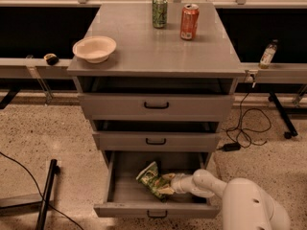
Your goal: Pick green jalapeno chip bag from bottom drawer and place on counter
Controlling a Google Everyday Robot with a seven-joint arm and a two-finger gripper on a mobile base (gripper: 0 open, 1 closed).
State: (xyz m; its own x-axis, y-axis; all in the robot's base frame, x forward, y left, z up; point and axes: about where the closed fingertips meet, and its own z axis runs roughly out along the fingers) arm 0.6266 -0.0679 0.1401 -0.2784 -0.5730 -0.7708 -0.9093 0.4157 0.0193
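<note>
The green jalapeno chip bag (151, 178) lies crumpled and tilted in the open bottom drawer (125, 194), near its middle. My gripper (167, 187) reaches into the drawer from the right and is against the bag's right end, low over the drawer floor. My white arm (206, 183) crosses the drawer's right side and hides that part of it. The counter (144, 47) is the grey top of the cabinet, above the two closed drawers.
On the counter stand a green soda can (159, 11) and an orange can (189, 21) at the back, and a pale bowl (94, 48) at the left edge. A bottle (267, 54) sits on the right ledge. Cables (247, 128) lie on the floor at the right.
</note>
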